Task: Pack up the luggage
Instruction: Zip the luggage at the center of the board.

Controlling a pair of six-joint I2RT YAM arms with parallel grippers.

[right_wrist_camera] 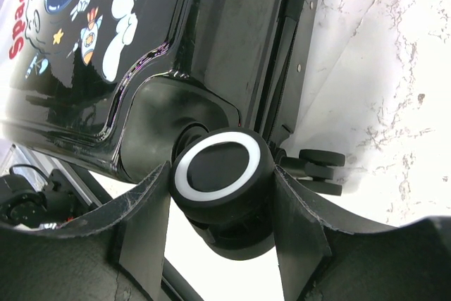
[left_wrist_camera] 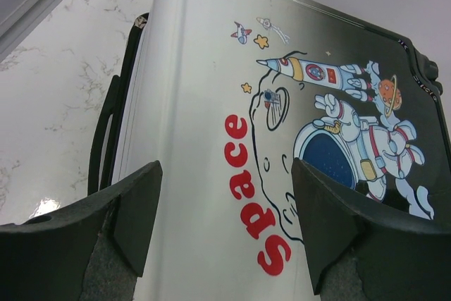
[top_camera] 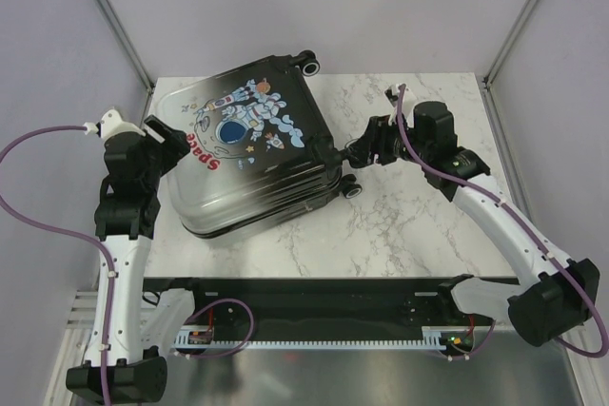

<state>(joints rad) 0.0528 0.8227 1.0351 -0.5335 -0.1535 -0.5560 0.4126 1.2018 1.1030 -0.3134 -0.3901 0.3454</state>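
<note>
Clamped right gripper (right_wrist_camera: 222,181) on wheel (right_wrist_camera: 217,163); spread left gripper (left_wrist_camera: 225,174) wide at left end of luggage (top_camera: 249,154); needed 2 steady holds before turning.

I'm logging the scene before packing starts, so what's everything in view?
luggage: one, black-to-white with astronaut print, lying print-up on the table
gripped wheel: one, black with white ring, at the luggage's right corner
table: one, white marble, under the luggage
left gripper: one, black, open over the luggage's white end
right gripper: one, black, closed on the gripped wheel
</note>
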